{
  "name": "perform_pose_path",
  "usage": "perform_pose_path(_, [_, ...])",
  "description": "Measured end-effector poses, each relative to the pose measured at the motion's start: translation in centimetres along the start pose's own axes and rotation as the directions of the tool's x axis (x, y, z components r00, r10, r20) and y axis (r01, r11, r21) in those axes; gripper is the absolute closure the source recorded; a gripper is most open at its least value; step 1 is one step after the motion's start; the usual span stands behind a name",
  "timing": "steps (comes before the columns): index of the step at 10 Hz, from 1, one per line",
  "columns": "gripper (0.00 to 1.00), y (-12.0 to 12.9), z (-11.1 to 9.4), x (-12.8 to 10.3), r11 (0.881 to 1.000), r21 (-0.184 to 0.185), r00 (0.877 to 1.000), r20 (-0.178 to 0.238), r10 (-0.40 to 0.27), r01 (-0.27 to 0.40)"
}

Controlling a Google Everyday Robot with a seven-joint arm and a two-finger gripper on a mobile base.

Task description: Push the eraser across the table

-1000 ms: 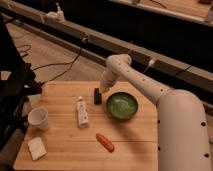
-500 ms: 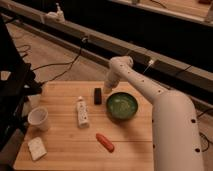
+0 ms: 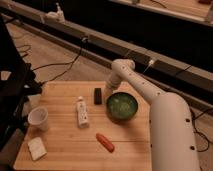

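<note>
The eraser [image 3: 98, 95], a small black block, lies on the wooden table [image 3: 60, 100] toward its far edge, just left of the green bowl [image 3: 121, 106]. My gripper [image 3: 110, 87] hangs at the end of the white arm that bends down from above, right of the eraser and over the bowl's far left rim. It is shut and holds nothing that I can see. A small gap separates it from the eraser.
A long white bar with marks [image 3: 82, 111] lies left of the eraser. A white cup [image 3: 38, 118] and a white spongy block [image 3: 36, 148] sit at the left side. An orange-red stick [image 3: 105, 142] lies near the front. Cables run on the floor beyond.
The gripper has drawn to the right, away from the eraser and toward the bowl's rim. The eraser has stayed about where it was.
</note>
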Motion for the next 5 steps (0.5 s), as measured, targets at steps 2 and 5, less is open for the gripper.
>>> perform_pose_path(2, [1.00, 0.2, 0.9, 0.2, 1.000, -0.018, 1.000, 0.017, 0.012, -0.011])
perform_pose_path(5, [1.00, 0.4, 1.8, -0.3, 0.999, -0.038, 0.999, 0.043, 0.012, -0.011])
